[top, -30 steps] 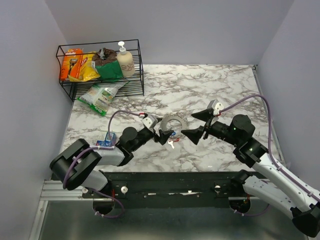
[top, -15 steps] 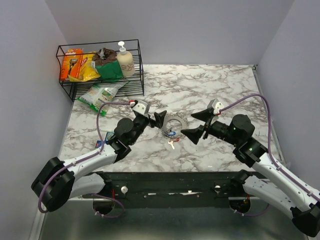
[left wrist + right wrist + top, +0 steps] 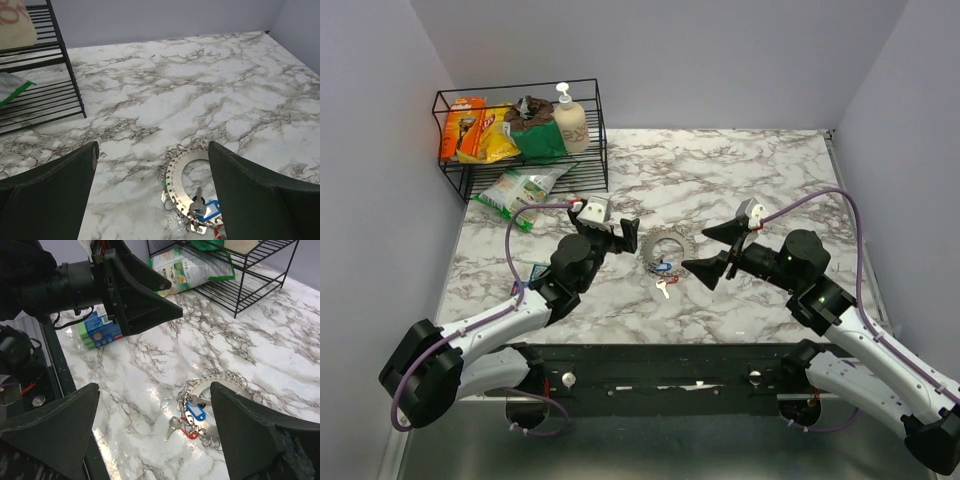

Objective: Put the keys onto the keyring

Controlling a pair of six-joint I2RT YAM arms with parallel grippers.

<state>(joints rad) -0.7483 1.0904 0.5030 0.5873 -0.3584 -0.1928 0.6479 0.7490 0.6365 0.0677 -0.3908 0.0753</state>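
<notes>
Rack [image 3: 450, 178]: black wire, far left of and beyond the keyring [image 3: 173, 176]; it holds packets and a pump bottle [image 3: 569, 118], seen whole only from above.
Snack bag [image 3: 520, 190]: flat on the desk [image 3: 770, 170], left of and beyond the keyring, at the rack's foot.
Box [image 3: 100, 330]: small, blue and green, left of the keyring toward the near edge; plain in the right wrist view, mostly behind the left arm from above.
Left pincer [image 3: 628, 236]: just left of the keyring, fingers spread wide, nothing between them.
Keyring: flat on the desk between the two pincers.
Keys [image 3: 192, 409]: bunched at the keyring's near rim. The right wrist view shows a blue tag, a red head and one silvery key lying just outside the rim. The left wrist view shows a green bit on the rim's left, and its right finger covers the keyring's right half.
Right pincer [image 3: 694, 249]: just right of the keyring, fingers wide apart, empty.
</notes>
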